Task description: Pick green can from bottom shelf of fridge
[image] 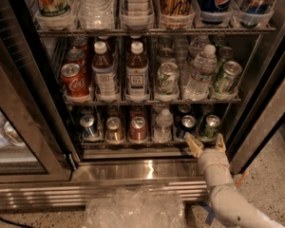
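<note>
**A:** What sits nearest, low in the frame?

**B:** A crumpled sheet of clear plastic (133, 209) at bottom centre. At lower right the pale arm (223, 191) rises from the corner. Just past them runs the shiny steel base panel (133, 171) of the fridge (262, 103).

**A:** And the pincer?

**B:** The pincer (205, 140) is right of centre, at the front edge of the bottom shelf (133, 145). It is released, its two tan fingers (194, 146) spread apart and grasping nothing.

**A:** Where is the green can?

**B:** The green can (209, 127) stands upright at the right end of the bottom shelf, at the front of its lane. A navy-blue can (185, 125) is just beside it on the left. The spread fingers sit directly below and in front of it, roughly lined up with its sides. I cannot tell whether they touch it.

**A:** So how far along is the job?

**B:** In my judgement the reach is nearly done, since the arm is at the right lane. What is left is pushing in around the can, clenching on it and drawing it out of the fridge. The can is not yet lifted.

**A:** Anything farther back?

**B:** The middle rack holds tea bottles (137, 75) and paler cans (167, 78).
</note>
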### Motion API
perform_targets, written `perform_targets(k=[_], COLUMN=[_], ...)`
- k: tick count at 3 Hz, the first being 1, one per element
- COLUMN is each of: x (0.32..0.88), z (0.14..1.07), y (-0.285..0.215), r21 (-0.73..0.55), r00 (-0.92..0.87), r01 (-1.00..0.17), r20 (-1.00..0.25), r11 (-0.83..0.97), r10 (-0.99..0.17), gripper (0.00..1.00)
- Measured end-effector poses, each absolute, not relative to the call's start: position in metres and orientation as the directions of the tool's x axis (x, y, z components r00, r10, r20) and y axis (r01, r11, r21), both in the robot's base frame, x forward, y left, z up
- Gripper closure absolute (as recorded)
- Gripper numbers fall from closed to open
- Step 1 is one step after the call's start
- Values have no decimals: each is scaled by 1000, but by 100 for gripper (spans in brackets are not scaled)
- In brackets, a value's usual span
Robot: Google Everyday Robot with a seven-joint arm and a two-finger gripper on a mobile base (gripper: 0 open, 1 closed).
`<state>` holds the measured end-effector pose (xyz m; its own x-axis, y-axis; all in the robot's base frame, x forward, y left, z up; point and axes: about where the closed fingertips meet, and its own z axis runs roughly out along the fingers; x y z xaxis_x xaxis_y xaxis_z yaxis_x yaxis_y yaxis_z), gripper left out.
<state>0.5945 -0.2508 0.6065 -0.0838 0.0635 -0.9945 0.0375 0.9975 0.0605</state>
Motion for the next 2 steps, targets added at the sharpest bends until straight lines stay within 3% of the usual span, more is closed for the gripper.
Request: perform_targets(k=[2], x=[602], z=[605], y=[-262], r21=[55], r00=[-74], r01=[60], r20=[-996], r11=[997], r10=[59], gripper=[30])
